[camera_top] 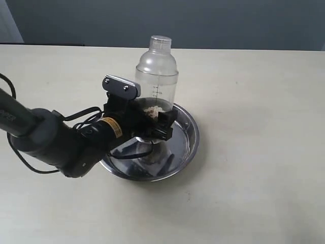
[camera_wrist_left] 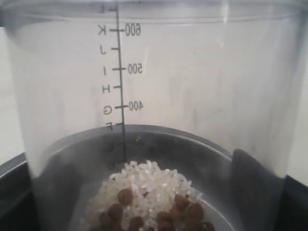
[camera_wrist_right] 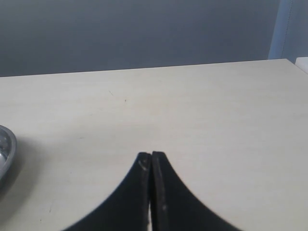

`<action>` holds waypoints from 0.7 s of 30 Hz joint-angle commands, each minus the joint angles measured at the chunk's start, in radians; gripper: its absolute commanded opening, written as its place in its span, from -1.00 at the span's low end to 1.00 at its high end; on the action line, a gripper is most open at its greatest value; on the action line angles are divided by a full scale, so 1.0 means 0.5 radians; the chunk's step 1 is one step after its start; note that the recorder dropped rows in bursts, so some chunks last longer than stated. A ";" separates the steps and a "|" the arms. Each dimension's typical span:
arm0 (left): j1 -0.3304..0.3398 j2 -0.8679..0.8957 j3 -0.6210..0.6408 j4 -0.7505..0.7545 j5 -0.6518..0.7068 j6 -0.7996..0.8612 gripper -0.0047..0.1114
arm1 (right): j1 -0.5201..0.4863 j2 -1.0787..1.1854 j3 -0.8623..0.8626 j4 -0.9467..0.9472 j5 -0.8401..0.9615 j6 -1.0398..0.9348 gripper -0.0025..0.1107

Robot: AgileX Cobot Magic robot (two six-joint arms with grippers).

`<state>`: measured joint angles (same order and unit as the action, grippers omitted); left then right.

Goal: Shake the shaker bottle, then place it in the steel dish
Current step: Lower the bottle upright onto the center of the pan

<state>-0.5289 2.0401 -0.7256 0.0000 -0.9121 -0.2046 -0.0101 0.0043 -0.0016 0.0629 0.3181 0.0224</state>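
Note:
The clear shaker bottle [camera_top: 157, 76] stands upright over the steel dish [camera_top: 185, 145], its base low inside the rim; whether it touches the bottom is hidden. White grains and brown pellets [camera_wrist_left: 154, 207] lie in its base. My left gripper [camera_top: 150, 122] is shut on the bottle's lower body, one dark finger [camera_wrist_left: 296, 204] on each side. The bottle's wall with printed marks [camera_wrist_left: 192, 86] fills the left wrist view. My right gripper [camera_wrist_right: 151, 155] is shut on nothing over bare table and does not appear in the exterior view.
The pale table [camera_top: 254, 101] spreads around the dish on all sides. A sliver of the steel dish's rim [camera_wrist_right: 5, 149] shows at the edge of the right wrist view. A grey wall [camera_top: 203, 20] runs behind the table.

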 commanded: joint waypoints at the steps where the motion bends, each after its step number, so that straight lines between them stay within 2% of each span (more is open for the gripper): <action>1: 0.003 0.047 -0.021 0.000 -0.106 0.011 -0.91 | 0.003 -0.009 0.003 -0.002 -0.023 -0.005 -0.97; 8: 0.003 0.060 -0.021 0.000 -0.335 0.096 -0.91 | 0.003 -0.009 0.003 -0.002 -0.023 -0.005 -0.97; 21: 0.003 0.232 -0.021 0.000 -0.391 0.027 -0.91 | 0.003 -0.009 0.003 -0.002 -0.023 -0.005 -0.97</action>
<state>-0.5289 2.1301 -0.7321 0.0000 -1.0592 -0.1734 -0.0101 0.0043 -0.0016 0.0629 0.3181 0.0224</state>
